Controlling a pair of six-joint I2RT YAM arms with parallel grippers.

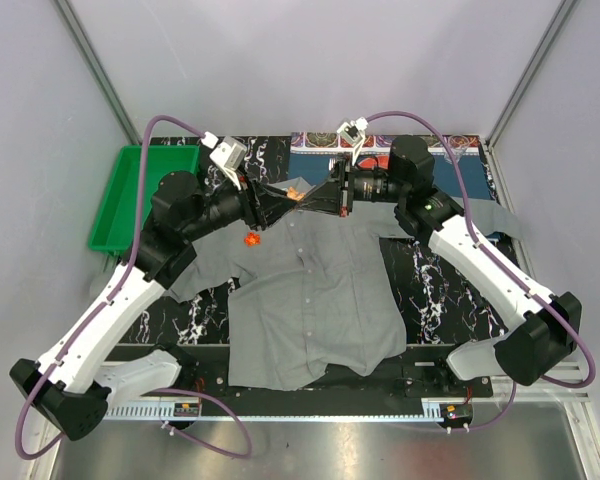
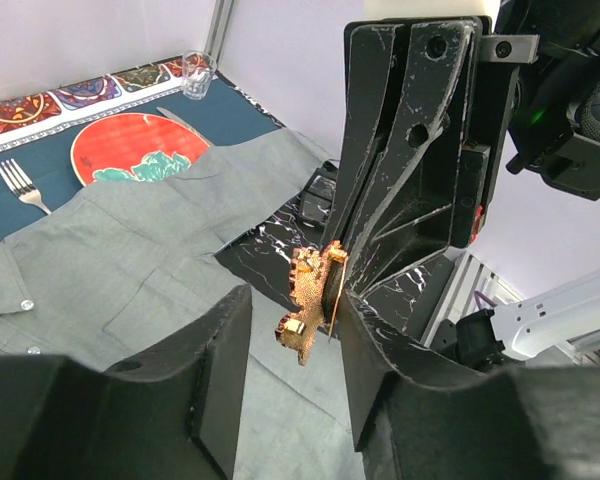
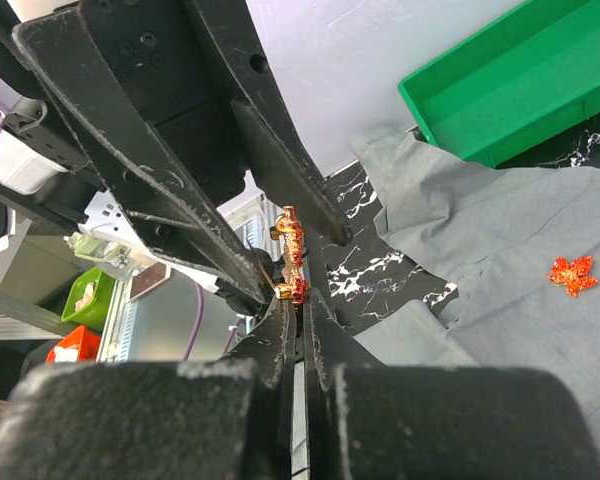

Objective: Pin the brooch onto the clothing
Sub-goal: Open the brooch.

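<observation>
A gold, glittery brooch [image 1: 295,192] hangs in the air above the collar of the grey shirt [image 1: 310,290], which lies flat on the mat. My right gripper [image 1: 306,194] is shut on the brooch [image 3: 292,262], pinching its lower end at the fingertips [image 3: 280,320]. My left gripper [image 1: 284,198] faces it, open, with its jaws standing either side of the brooch [image 2: 310,300]; the thin pin lies against its right finger [image 2: 380,350]. A second, orange-red leaf-shaped brooch [image 1: 250,240] lies on the shirt's left shoulder, also in the right wrist view [image 3: 570,273].
A green tray [image 1: 140,195] stands at the back left. A blue patterned placemat [image 1: 450,150] at the back carries a red plate [image 2: 130,150], a fork [image 2: 20,185] and a glass [image 2: 195,75]. A black marbled mat [image 1: 430,290] lies under the shirt.
</observation>
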